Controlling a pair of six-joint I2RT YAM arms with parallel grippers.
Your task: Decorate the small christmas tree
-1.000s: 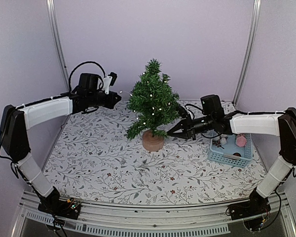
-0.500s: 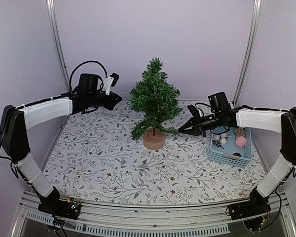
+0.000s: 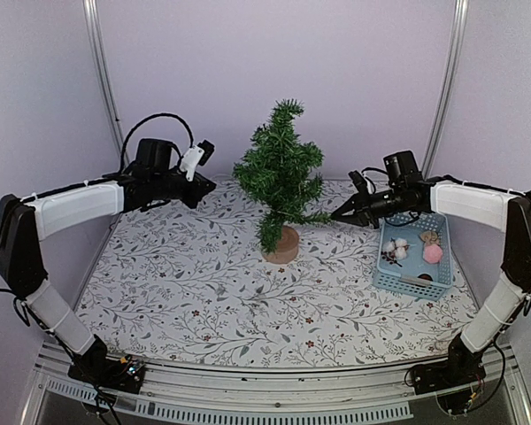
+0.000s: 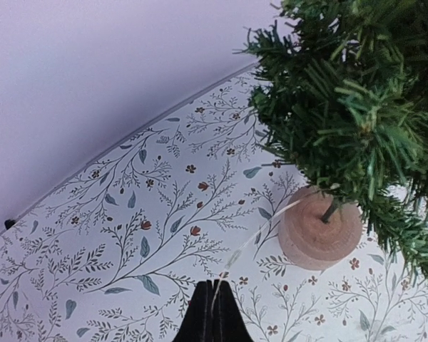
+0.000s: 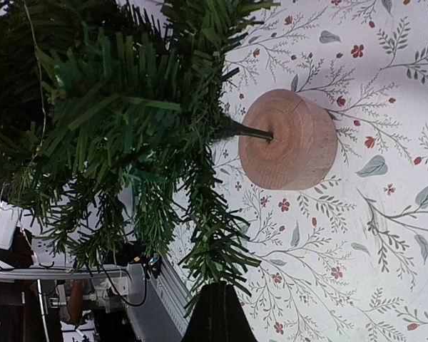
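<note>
Two closed grippers flank the small christmas tree [image 3: 281,168], which stands on its wooden base [image 4: 319,228] near the centre of the table [image 3: 177,292]. The left gripper [image 3: 207,183], at the tree's 9 o'clock, has its jaws pressed together on what looks like a thin pale strand [image 4: 260,231] running to the base, while the right gripper [image 3: 338,213], at 3 o'clock, is pressed together on the tip of a lower branch. You should keep that strand gently taut and wind it without tugging the tree over.
</note>
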